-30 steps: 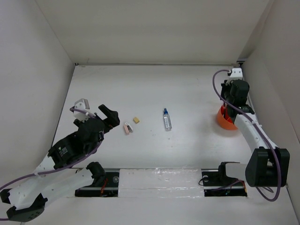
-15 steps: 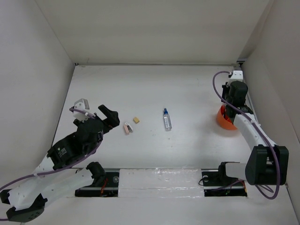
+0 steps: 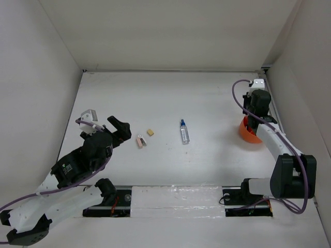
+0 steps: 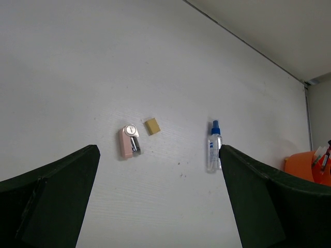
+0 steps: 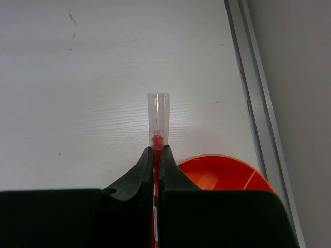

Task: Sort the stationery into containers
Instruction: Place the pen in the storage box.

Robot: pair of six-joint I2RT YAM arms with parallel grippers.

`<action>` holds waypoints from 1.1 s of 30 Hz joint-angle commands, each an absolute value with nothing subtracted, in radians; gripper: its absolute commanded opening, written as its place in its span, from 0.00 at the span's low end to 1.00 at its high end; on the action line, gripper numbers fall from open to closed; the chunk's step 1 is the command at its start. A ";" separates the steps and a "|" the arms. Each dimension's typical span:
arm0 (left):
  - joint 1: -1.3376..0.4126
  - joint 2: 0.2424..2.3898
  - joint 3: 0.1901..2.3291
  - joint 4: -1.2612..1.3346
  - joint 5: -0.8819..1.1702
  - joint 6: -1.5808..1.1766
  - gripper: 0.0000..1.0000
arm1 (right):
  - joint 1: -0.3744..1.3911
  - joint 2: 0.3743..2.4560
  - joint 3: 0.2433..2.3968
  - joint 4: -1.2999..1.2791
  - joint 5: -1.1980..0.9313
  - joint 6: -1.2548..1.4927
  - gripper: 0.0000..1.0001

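Tool (image 5: 157,151) pinching clear-capped red pen (image 5: 158,111), round orange cup (image 5: 225,172)

A white table (image 3: 155,93) sits boxed by 3 plain white walls (image 3: 170,31), evenly lit.

- The desk (image 3: 155,98) is matt white and looks smooth from above; the right wrist view shows faint streaks and small dark scuffs on it.
- The cup (image 5: 227,165) at the desk's right edge is smooth orange-red plastic with a slight sheen.
- The pen (image 5: 158,113) has a red body under a clear, glossy plastic cap.
- The bottle (image 4: 213,150) is clear plastic with a blue cap and a white label.
- The eraser (image 4: 152,125) is tan and matt.
- The pink-white piece (image 4: 128,142) has a pale matt body and a shiny, metal-looking end.
- The left claw (image 4: 159,155) and right claw (image 5: 156,152) have matt black fingers, seemingly plastic.
- The rail (image 5: 253,93) along the right edge is dull grey metal.
- The film (image 3: 176,196) on the near edge is clear, glossy and wrinkled.
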State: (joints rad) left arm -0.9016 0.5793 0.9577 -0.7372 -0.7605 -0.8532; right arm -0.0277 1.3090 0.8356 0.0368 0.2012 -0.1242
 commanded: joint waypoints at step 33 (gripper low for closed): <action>-0.904 0.546 0.951 -0.701 -0.756 -0.821 1.00 | -0.008 1.279 0.844 0.054 0.261 -0.137 0.13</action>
